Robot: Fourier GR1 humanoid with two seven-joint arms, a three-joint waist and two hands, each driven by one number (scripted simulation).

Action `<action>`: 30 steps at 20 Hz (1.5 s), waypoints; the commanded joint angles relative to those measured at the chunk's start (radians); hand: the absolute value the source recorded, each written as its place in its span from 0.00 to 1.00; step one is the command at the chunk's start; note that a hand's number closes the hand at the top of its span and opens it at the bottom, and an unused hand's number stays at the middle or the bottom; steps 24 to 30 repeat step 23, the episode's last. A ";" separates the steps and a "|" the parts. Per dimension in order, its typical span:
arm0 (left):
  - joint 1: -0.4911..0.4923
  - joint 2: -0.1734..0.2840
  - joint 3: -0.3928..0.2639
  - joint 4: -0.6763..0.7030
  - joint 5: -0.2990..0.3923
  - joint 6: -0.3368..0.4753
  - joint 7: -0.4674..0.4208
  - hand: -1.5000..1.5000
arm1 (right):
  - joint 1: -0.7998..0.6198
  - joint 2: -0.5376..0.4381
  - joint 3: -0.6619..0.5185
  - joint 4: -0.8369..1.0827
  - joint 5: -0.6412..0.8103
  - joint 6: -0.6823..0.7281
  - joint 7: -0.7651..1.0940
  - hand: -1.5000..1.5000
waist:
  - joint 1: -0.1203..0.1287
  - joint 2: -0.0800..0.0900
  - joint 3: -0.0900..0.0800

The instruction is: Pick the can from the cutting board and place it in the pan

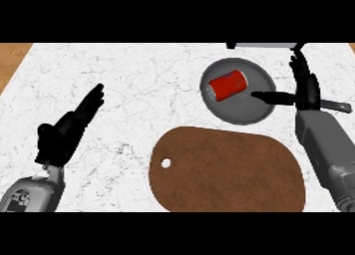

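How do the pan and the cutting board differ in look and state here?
The pan is grey and round with a raised rim; the cutting board is brown, flat and larger. The pan holds the red can, lying on its side, while nothing sits on the cutting board. Both rest on the white counter.

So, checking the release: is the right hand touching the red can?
Apart. The head view shows grey pan floor between the right hand thumb and the red can.

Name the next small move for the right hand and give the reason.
Probably draw the right hand back from the pan toward the robot. The red can already lies on its side inside the pan, the cutting board carries nothing, and the hand's fingers are straight, holding nothing, with the thumb over the pan's rim.
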 commanded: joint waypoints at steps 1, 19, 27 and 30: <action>-0.032 -0.026 0.000 0.046 -0.016 0.011 0.004 0.50 | 0.051 -0.023 -0.024 0.014 -0.028 0.073 -0.167 0.00 | -0.010 -0.002 -0.001; 0.042 -0.020 0.095 -0.031 -0.031 -0.074 0.014 0.50 | 0.479 0.066 0.098 -0.352 -0.104 0.191 -0.280 0.00 | -0.036 -0.017 -0.003; 0.051 -0.065 0.090 -0.036 -0.067 -0.053 0.018 0.50 | 0.500 0.076 0.118 -0.409 -0.106 0.121 -0.242 0.00 | -0.034 -0.017 -0.003; 0.051 -0.065 0.090 -0.036 -0.067 -0.053 0.018 0.50 | 0.500 0.076 0.118 -0.409 -0.106 0.121 -0.242 0.00 | -0.034 -0.017 -0.003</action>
